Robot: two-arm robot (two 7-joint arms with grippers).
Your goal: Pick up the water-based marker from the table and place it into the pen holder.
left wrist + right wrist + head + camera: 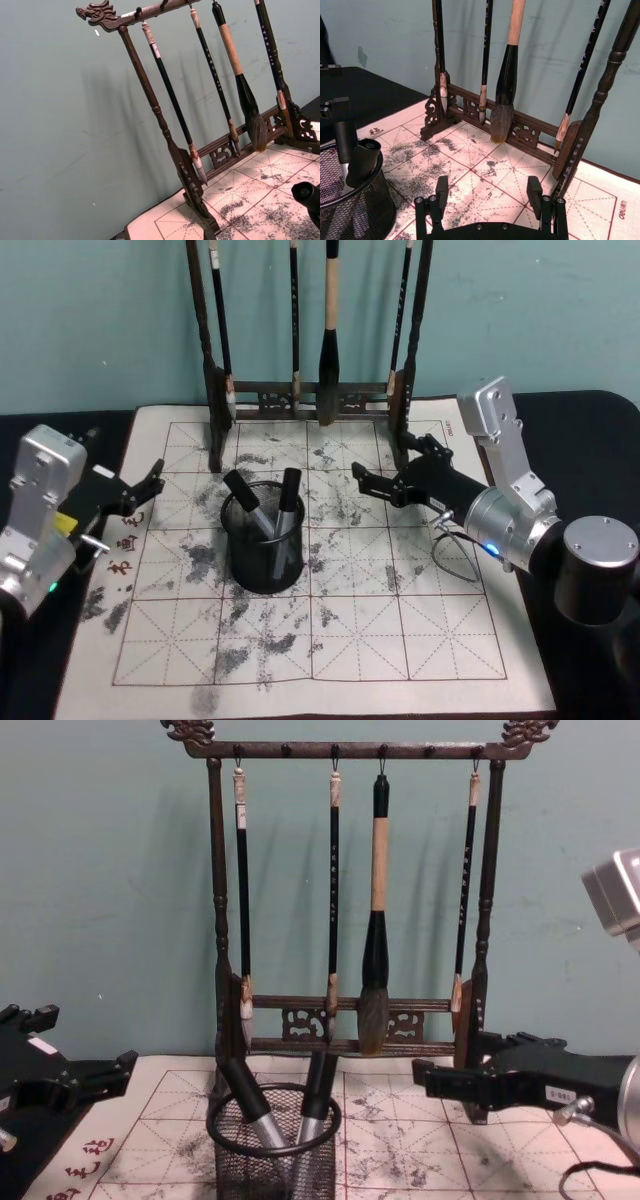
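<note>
Water-based markers, two of them, black-capped with grey barrels: one [245,498] leaning toward the robot's left, the other [288,495] leaning toward its right. Both standing inside the pen holder [262,565], caps up above the round rim, barrels visible through the black mesh in the chest view. Holder upright on the ink-stained grid mat [400,640], in front of the wooden brush rack [300,395] and apart from it.

Right gripper [385,465] hovering over the mat to the right of the holder, near the rack's right foot. Fingers [441,189] spread wide, nothing between them, pointed toward the rack's base in the right wrist view.

Left gripper [148,490] off to the left, over the mat's edge beside the red characters [125,540]. Fingers apart, holding nothing, well clear of the holder.

Dark table [590,430] showing around the mat on both sides.
</note>
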